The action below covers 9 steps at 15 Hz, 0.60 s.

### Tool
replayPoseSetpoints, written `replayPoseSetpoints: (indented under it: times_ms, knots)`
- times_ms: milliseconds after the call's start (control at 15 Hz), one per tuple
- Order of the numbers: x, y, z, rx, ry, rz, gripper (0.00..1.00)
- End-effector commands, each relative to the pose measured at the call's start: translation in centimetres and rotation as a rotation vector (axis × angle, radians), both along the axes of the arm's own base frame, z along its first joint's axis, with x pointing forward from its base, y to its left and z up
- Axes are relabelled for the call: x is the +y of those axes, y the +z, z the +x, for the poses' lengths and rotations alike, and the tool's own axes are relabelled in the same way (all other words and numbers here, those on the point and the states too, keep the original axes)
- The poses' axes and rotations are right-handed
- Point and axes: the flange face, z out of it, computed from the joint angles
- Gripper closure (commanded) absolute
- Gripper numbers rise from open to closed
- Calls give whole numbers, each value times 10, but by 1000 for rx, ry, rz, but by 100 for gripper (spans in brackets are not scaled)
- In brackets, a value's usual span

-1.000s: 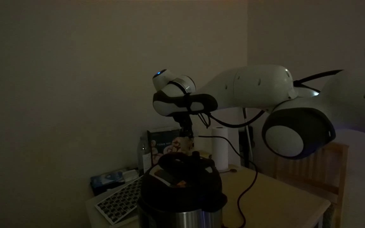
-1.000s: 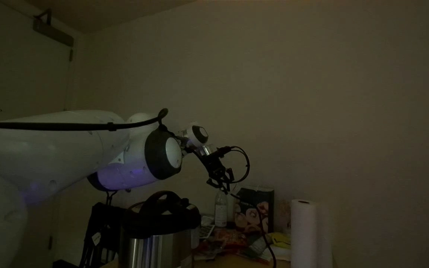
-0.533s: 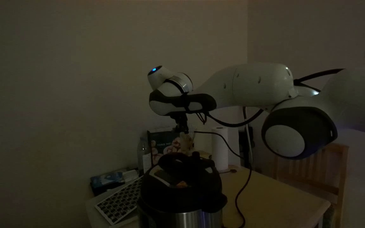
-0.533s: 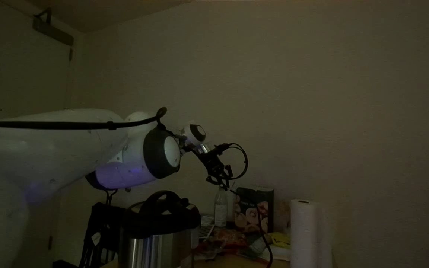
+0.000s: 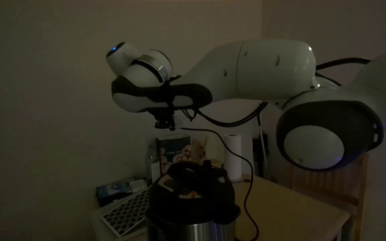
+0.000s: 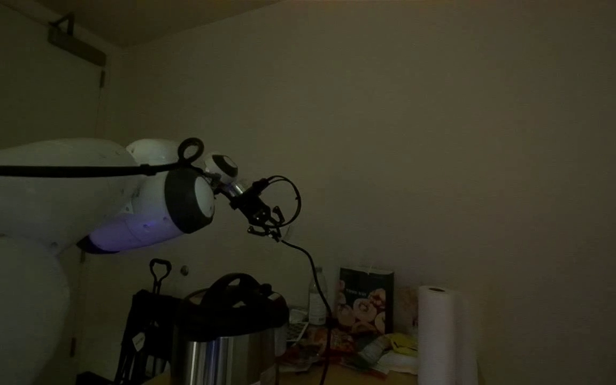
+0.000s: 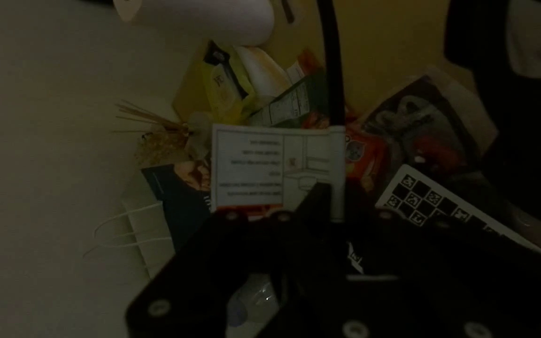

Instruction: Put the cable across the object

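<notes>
The cable [image 5: 252,174] is a thin black cord. It hangs from my gripper [image 5: 173,128] in a loose curve down to the table beside a pressure cooker [image 5: 196,207]. The cable also shows in the other outside picture of an exterior view [image 6: 316,283], below the gripper [image 6: 276,235]. In the wrist view, the cable [image 7: 331,56] runs up from between the fingertips, with a white printed label [image 7: 270,164] around its end. My gripper [image 7: 337,206] is shut on this end, high above the table. The cooker [image 6: 228,310] has a dark lid with a raised handle. The cable does not touch the lid.
On the table [image 5: 290,207] stand a paper towel roll [image 5: 233,157], a dark printed bag [image 5: 174,150] and a bottle [image 6: 317,302]. A checkered board [image 5: 127,211] lies beside the cooker. Several food packets [image 6: 335,342] lie near the bag. A chair [image 5: 330,187] stands behind.
My gripper has risen and moved left in both exterior views, carrying the cable end along. The hanging cable has shifted left with it. The cooker has not moved.
</notes>
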Motion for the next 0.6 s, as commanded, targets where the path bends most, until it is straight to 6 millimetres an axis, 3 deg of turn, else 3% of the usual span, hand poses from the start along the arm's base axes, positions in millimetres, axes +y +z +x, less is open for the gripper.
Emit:
replayPoseSetpoints:
  times_ms: [0, 200, 267, 533]
  knots:
    - [7, -2, -5, 8, -17, 0, 87]
    - [7, -4, -6, 12, -31, -1, 87]
    - [15, -8, -3, 23, 45, -21, 97]
    - [68, -26, -17, 110, 237, -98, 97]
